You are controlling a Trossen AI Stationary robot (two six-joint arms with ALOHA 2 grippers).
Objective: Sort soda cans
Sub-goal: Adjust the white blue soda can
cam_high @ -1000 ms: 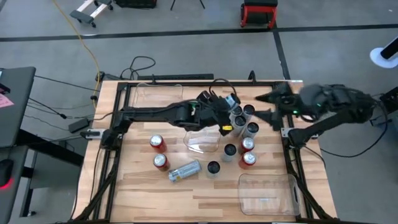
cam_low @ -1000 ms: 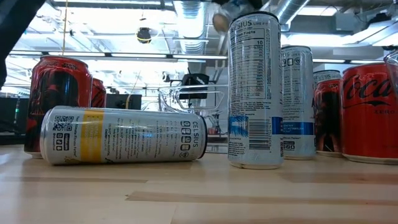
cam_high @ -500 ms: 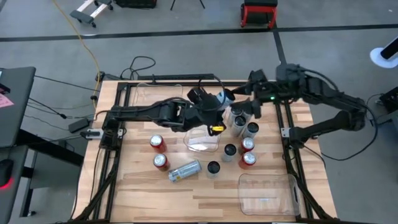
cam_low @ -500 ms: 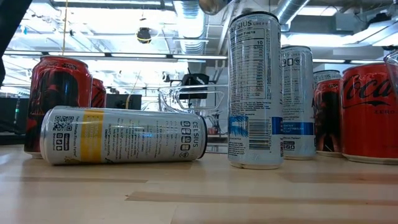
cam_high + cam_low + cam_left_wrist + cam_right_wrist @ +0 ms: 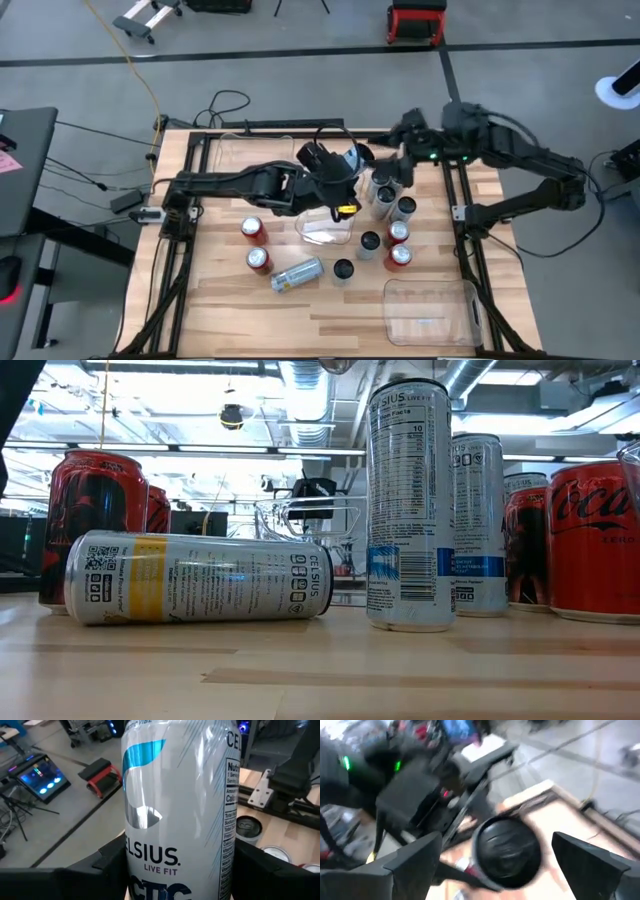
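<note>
Cans (image 5: 385,225) stand clustered right of the table's middle in the high view, two red ones (image 5: 255,245) sit apart to the left, and a silver can (image 5: 296,273) lies on its side near the front. Left gripper (image 5: 345,165) hangs above a clear bin (image 5: 325,228), clamped on a silver-white can (image 5: 350,158); right gripper (image 5: 400,150) hovers over the far end of the cluster, fingers spread wide.

Low view – the toppled silver can (image 5: 195,577) lies before red cans (image 5: 95,510), with tall upright silver cans (image 5: 410,505) to its right.

Left wrist view – the held can (image 5: 180,810) fills the frame between the dark fingers (image 5: 267,870).

Right wrist view – blurred; its fingers (image 5: 415,865) stand wide apart with nothing gripped
</note>
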